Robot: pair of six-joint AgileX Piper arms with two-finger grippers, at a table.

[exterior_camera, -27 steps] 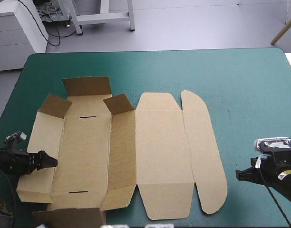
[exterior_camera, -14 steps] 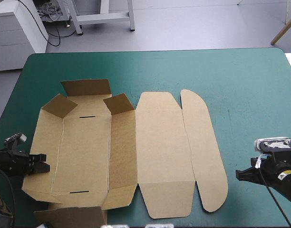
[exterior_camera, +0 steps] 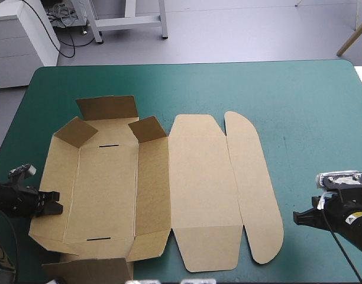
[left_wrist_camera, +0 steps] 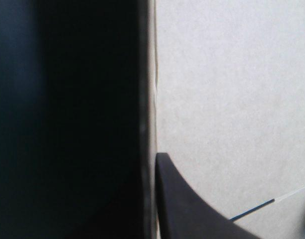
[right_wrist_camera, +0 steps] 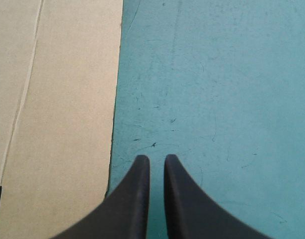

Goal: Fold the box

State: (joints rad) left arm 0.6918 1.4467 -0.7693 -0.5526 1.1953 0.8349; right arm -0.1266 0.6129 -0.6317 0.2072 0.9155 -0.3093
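Note:
The brown box (exterior_camera: 199, 189) lies unfolded across the teal-green table, with its rounded lid flap toward the right. At its left end, two small corner flaps and the far end flap (exterior_camera: 108, 107) stand up. My left gripper (exterior_camera: 54, 207) is at the box's left side panel, shut on that panel's outer edge. In the left wrist view the board (left_wrist_camera: 232, 99) runs edge-on against my left gripper (left_wrist_camera: 153, 157), one black finger on its pale face. My right gripper (exterior_camera: 297, 218) hovers low over bare cover just right of the lid flap (right_wrist_camera: 58, 99); this gripper (right_wrist_camera: 157, 160) is all but shut and holds nothing.
The box's near end flap (exterior_camera: 89, 271) shows at the table's front left edge. Bare teal-green cover (exterior_camera: 311, 118) stretches along the far side and the right of the box.
My left gripper drew back a little to the left panel's outer edge and shut on it. The panel's edge shifted slightly to the right. The right arm stayed still.

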